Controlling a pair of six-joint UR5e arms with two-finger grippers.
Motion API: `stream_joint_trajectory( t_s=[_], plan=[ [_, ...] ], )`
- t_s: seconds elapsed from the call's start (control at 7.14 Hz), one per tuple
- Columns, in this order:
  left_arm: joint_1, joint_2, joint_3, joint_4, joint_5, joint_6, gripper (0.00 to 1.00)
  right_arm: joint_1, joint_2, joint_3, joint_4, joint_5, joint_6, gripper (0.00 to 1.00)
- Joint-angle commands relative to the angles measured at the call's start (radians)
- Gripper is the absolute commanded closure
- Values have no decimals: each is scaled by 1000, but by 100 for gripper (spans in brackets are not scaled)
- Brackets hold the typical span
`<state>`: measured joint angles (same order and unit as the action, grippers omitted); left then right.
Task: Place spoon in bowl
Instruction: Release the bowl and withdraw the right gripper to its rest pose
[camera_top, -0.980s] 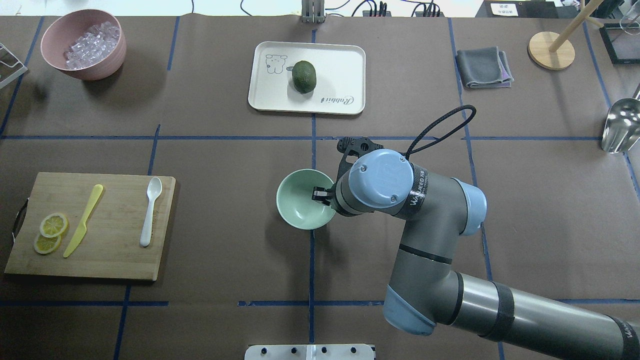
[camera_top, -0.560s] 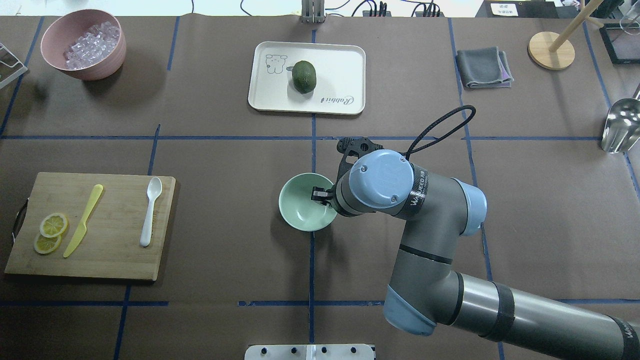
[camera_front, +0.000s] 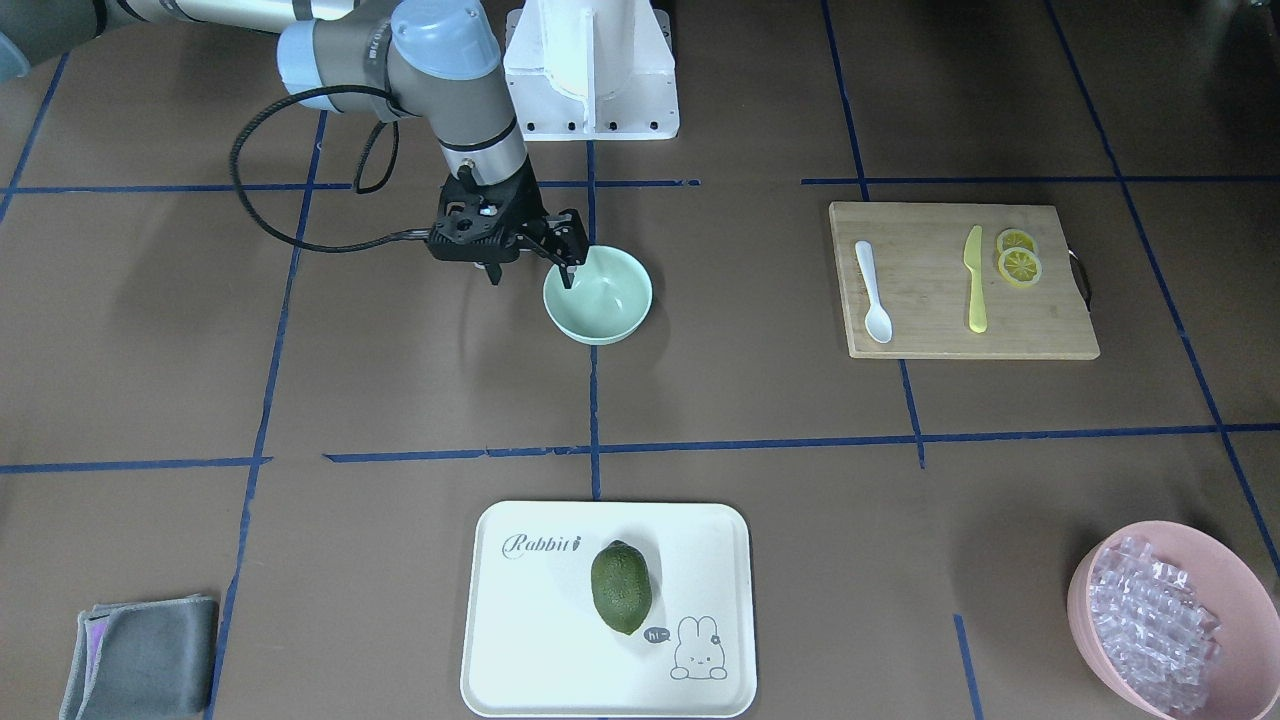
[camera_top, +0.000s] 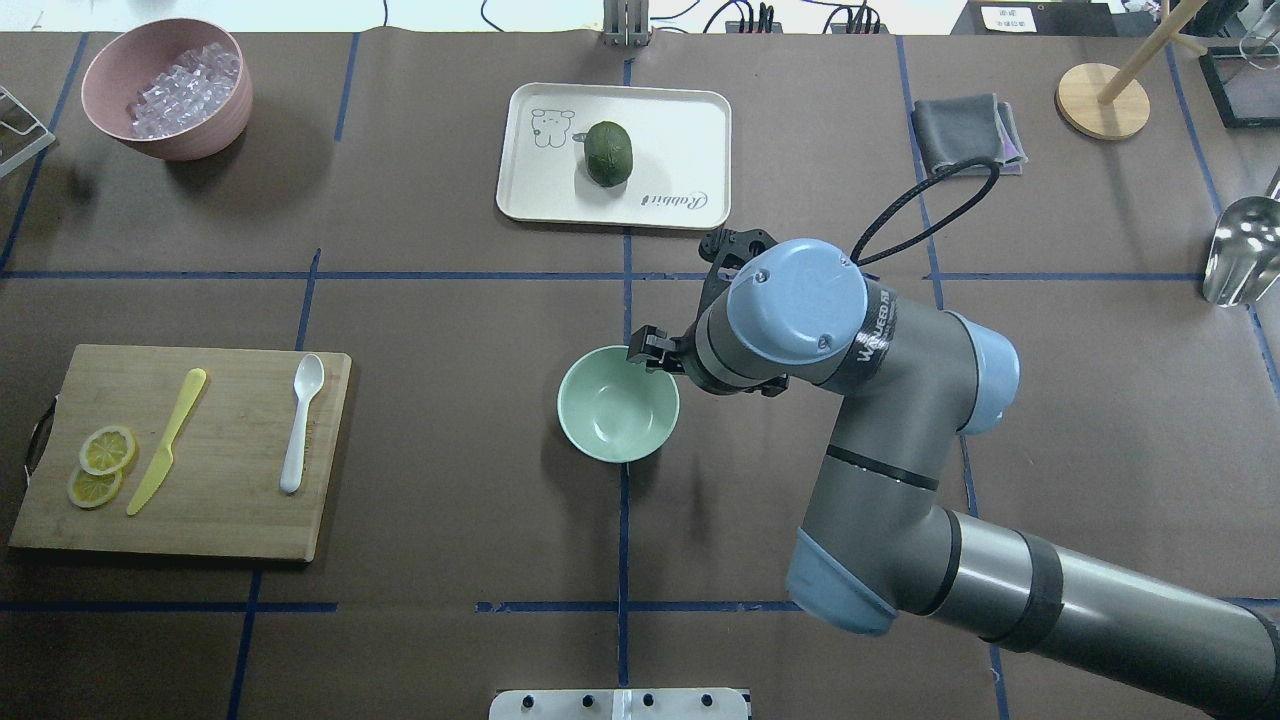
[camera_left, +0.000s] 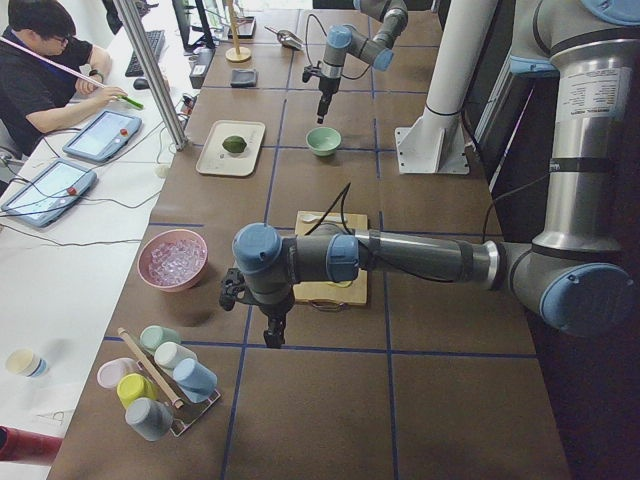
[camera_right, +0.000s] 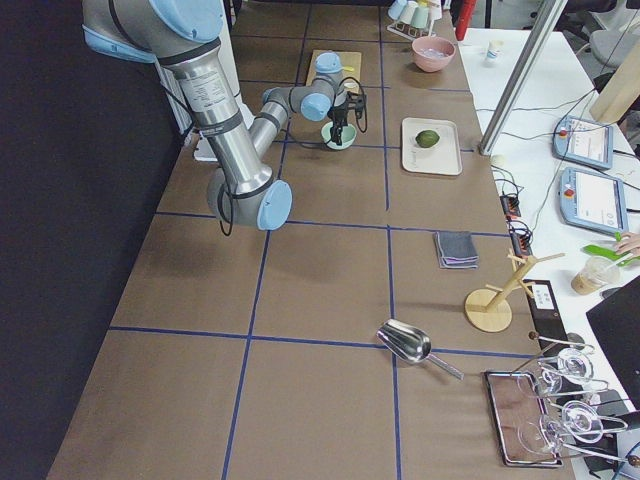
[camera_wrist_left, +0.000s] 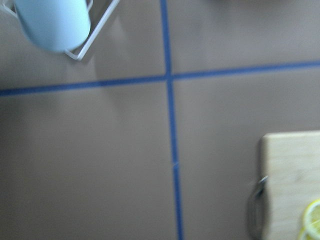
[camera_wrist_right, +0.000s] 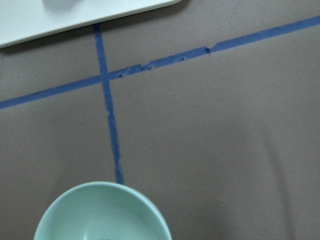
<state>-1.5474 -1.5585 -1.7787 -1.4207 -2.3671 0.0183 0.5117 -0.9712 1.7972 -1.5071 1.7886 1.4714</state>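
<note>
Here — tray (camera_front: 535, 645) lettered "Rabbit", seemingly; spoon (camera_front: 872, 293) on board (camera_front: 930, 300).

Colours: bowl (camera_top: 618, 405) mint green, glossy inside. spoon (camera_top: 300, 428) plain white. knife (camera_top: 168, 440) yellow-green. cutting board (camera_top: 240, 500) pale wood grain; lemon slices (camera_top: 105, 452) yellow. table (camera_top: 450, 340) brown, gridded with blue tape (camera_top: 480, 275). tray (camera_top: 680, 130) cream, rabbit drawing and script. fruit (camera_top: 609, 152) dark green. pink bowl (camera_top: 205, 140), clear pieces (camera_top: 185, 85).
</note>
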Motion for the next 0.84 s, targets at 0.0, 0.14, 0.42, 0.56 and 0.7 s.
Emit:
stream_joint_trajectory(
  t_s=[0.0, 0.14, 0.42, 0.56, 0.7],
  plan=[
    [100, 5, -152, -3, -1, -102, 0, 91, -30, 98, -170, 60, -143, 0],
    [159, 5, -192, -65, -1, -115, 0, 134, -75, 150, -195, 80, -246, 0],
    [333, 2, -223, -242, 11, -504, 0, 255, -145, 160, -193, 213, -415, 0],
    [408, -8, -225, -359, 41, -702, 0, 312, -188, 160, -189, 256, -509, 0],
    [511, -26, -232, -429, 133, -866, 0, 385, -252, 162, -188, 302, -660, 0]
  ],
)
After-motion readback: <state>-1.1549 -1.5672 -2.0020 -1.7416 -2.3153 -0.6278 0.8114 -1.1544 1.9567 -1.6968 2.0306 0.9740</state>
